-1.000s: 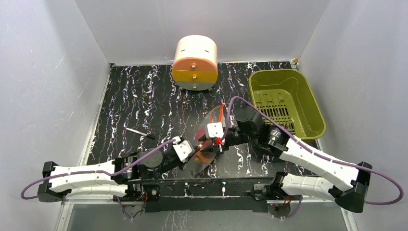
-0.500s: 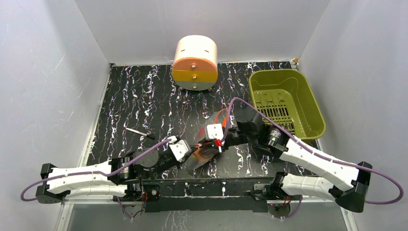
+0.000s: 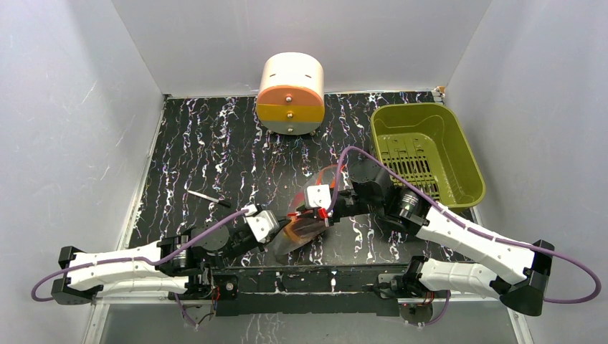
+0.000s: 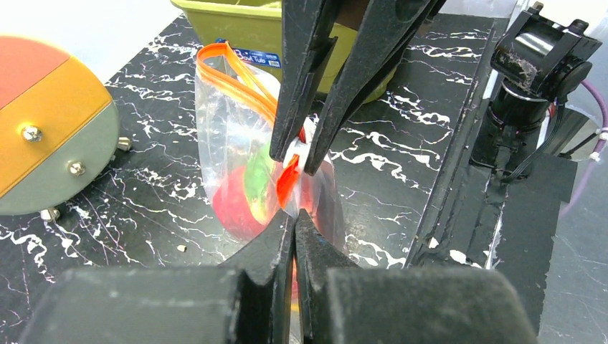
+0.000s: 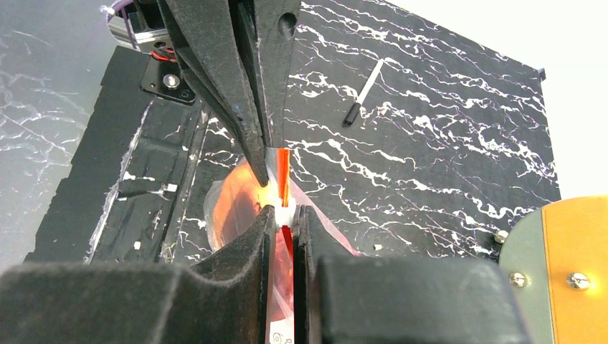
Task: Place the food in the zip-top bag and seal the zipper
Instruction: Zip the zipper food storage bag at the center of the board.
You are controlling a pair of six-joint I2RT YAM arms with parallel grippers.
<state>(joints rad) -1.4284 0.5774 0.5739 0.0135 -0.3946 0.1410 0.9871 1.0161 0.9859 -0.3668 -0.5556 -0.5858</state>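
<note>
Bag at lower centre of the top view, on the black marbled desk, caught between the two arms. Clear, crinkly, tipped up off the desk at its mouth end.

Left claw: fingers pressed together on the near end of the bag's mouth. In its own view the tips meet with a sliver of orange between them.

Right claw: comes in from the right of the frame, pinching the zipper at the white slider. Own view shows both pads tight against the slider, with the orange strip running up from it to the left claw's tips. The two sets of tips sit near each other along the strip, not touching.

Zipper in the left wrist view: a single orange line between the claws. Past the right claw the strip splays into an open loop, so the mouth gapes there.

Food: a red fruit shows low in the bag, with a yellow-green piece against it. Other pieces are too blurred behind the plastic to name.

Elsewhere: olive bin at upper right, round box with an orange and yellow front at upper centre, pen lying left of the bag, well apart.
</note>
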